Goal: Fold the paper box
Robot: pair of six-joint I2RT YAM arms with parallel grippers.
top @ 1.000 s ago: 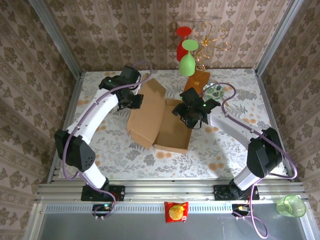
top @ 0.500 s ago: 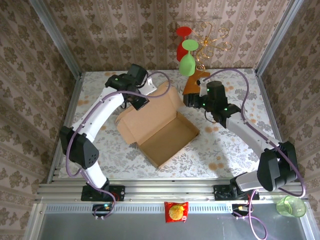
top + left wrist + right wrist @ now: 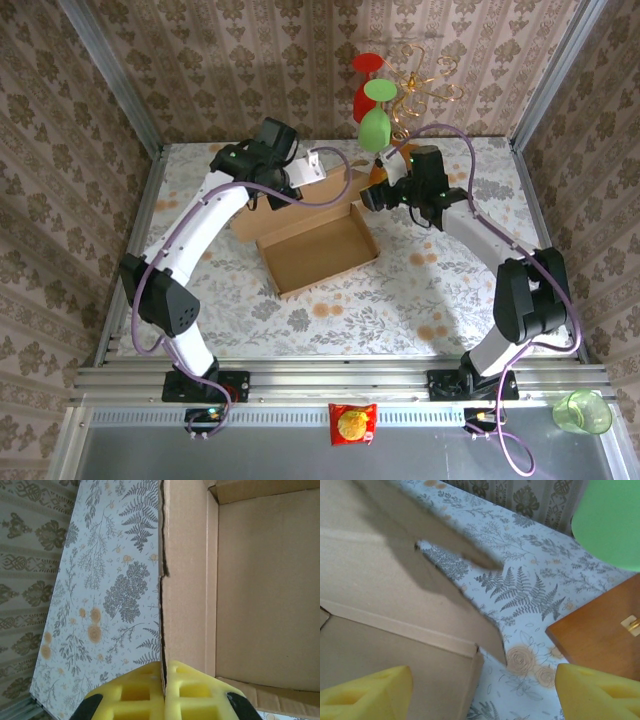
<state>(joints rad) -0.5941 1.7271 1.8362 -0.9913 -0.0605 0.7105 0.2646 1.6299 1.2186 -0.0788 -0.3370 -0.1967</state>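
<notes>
Patterned wallpaper closes three sides around a desk [image 3: 450, 290] that is covered with a pale cloth of ferns and flowers. On this desk lies the paper box [image 3: 318, 248], plain brown cardboard. Its shallow tray is open upward, and one wide panel stands out from the tray's far side.

The left hand [image 3: 164, 669] is clenched on the paper box. In the left wrist view its two yellow pads [image 3: 135, 692] press together with a thin cardboard edge between them. This edge runs straight away from the fingertips. On one side of it is the brown inside of the box, on the other side the flowered cloth.

The right hand [image 3: 484, 686] is released, and its yellow fingers [image 3: 370, 692] stand wide apart. A corner of the tray lies just ahead of the gap between them, and I cannot tell if either finger touches the cardboard. A pointed flap reaches out past this corner over the cloth.

Beyond the right hand, near one finger, sits the glossy orange-brown base [image 3: 600, 630] of a wire rack [image 3: 425, 85]. A green glass [image 3: 375, 128] and a red glass [image 3: 366, 85] hang on this rack. Well behind both hands, by the arm bases, a red snack packet [image 3: 352, 423] lies on the metal rail, and a green cup [image 3: 582, 411] stands at the rail's right end.
</notes>
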